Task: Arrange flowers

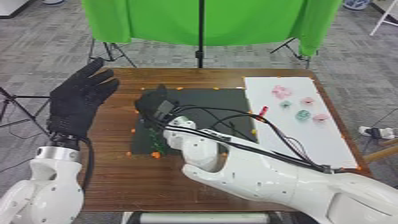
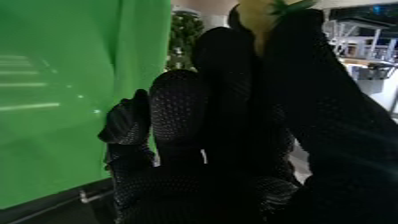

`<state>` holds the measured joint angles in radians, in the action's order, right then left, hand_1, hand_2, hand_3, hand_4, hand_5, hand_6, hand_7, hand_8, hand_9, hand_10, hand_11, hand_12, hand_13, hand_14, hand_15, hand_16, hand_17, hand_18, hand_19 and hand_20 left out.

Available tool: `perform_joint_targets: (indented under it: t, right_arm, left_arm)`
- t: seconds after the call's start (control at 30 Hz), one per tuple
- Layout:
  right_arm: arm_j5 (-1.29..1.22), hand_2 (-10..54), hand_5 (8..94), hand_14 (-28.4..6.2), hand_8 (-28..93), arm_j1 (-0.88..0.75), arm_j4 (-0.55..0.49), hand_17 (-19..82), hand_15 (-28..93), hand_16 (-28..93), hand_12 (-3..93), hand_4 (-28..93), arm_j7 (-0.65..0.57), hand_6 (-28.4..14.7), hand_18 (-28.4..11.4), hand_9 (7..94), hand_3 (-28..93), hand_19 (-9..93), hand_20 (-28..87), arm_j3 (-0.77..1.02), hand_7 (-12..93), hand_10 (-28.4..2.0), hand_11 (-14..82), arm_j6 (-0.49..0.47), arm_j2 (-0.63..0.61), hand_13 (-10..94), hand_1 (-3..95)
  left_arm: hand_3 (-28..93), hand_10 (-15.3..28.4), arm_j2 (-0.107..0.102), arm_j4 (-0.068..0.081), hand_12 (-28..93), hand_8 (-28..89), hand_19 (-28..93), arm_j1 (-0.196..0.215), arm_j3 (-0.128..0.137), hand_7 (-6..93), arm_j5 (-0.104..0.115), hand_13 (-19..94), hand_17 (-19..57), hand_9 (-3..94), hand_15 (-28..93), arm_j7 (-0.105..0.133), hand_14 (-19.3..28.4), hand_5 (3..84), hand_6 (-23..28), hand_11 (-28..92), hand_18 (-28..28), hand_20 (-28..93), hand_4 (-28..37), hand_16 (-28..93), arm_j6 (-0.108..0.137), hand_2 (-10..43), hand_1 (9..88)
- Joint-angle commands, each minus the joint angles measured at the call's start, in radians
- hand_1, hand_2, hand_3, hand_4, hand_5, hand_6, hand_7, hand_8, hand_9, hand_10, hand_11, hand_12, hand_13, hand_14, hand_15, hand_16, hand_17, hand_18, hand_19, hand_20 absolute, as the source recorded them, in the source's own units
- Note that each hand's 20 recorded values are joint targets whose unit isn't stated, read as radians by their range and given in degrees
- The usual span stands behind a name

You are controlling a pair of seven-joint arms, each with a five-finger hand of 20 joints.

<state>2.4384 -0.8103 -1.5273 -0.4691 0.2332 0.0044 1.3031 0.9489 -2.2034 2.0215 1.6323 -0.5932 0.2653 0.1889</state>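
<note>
Arranging flowers at a brown wooden counter (image 1: 111,175). A large green cloth (image 1: 213,22) hung beyond the far edge. A white rectangular sheet (image 1: 329,145) lay toward the right edge; a black square sheet (image 1: 226,99) lay left of it.

The right arm (image 1: 258,175), white and jointed, slanted from the near right corner across both sheets. Its black-gloved right hand (image 1: 153,103) was over the black sheet's far left part, narrowly closed, with a yellowish, elongated piece (image 2: 258,22) pinched between thumb and finger; green leaf tips (image 2: 293,6) showed beside the piece. The black-gloved left hand (image 1: 80,95) was raised by the left edge, fingers extended and apart, apparently empty.

A slender green leafy strand (image 1: 155,140) was on the near side of the right hand, its long axis running roughly from far to near; whether it joined the held piece could not be told. The left hand was the nearer of the two.

Pink ruffled flowers (image 1: 282,92) and teal ruffled flowers (image 1: 303,115) rested on the white sheet, to the right hand's right; a small red tag on the right arm's cable hung over that sheet's left margin. Placement probably called for keeping the stem aligned. The far edge seemed to offer room, whereas the left hand limited leftward travel.
</note>
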Motion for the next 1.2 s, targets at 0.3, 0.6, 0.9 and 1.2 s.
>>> perform_joint_targets:
  t: [0.3,0.6,0.9,1.2]
  right_arm:
    - [-0.085,-9.5,76.2,-11.9,-3,0.100,-0.008,20,86,17,26.3,-28,-0.082,5.1,-24.4,71.0,65,88,58,-0.186,15,-10.0,55.2,0.067,0.004,59,48.3]
    - [0.023,-9.5,66.9,-12.8,-13,-0.041,-0.040,18,88,17,23.2,-28,0.033,4.3,-24.9,67.6,74,88,60,-0.019,16,-10.8,59.6,-0.053,0.006,56,41.3]
    - [0.053,-9.5,63.8,-13.5,-13,-0.196,-0.111,18,89,16,20.4,-28,0.078,3.2,-25.0,65.5,77,88,61,0.196,16,-11.2,62.3,-0.131,-0.004,55,38.4]
    - [-0.144,-9.5,61.7,-15.3,-13,-0.282,-0.311,15,86,14,15.8,-28,-0.137,1.7,-25.3,62.5,77,86,63,0.413,15,-13.2,51.9,-0.059,-0.235,52,36.4]
  left_arm:
    - [81,21.2,-0.031,0.004,11,-9,59,0.028,-0.025,13.9,0.020,27,-7.6,37.4,53,0.060,28.3,41.2,11.4,26,26.4,9,-21.2,-9,-0.002,5.7,25.6]
    - [81,21.2,-0.017,-0.011,11,-9,59,0.074,-0.001,13.8,0.018,27,-7.7,37.5,53,0.050,28.2,41.3,11.5,26,26.5,9,-21.2,-9,0.010,5.7,25.7]
    - [81,21.2,0.042,-0.043,11,-9,59,0.168,0.056,14.0,0.004,27,-7.7,37.5,54,0.005,28.2,41.3,11.4,26,26.5,9,-21.2,-9,0.018,5.7,25.7]
    - [81,21.2,0.057,-0.067,11,-9,59,0.264,0.082,13.8,0.025,27,-7.7,37.5,54,0.048,28.2,41.3,11.5,26,26.4,9,-21.1,-9,0.048,5.7,25.6]
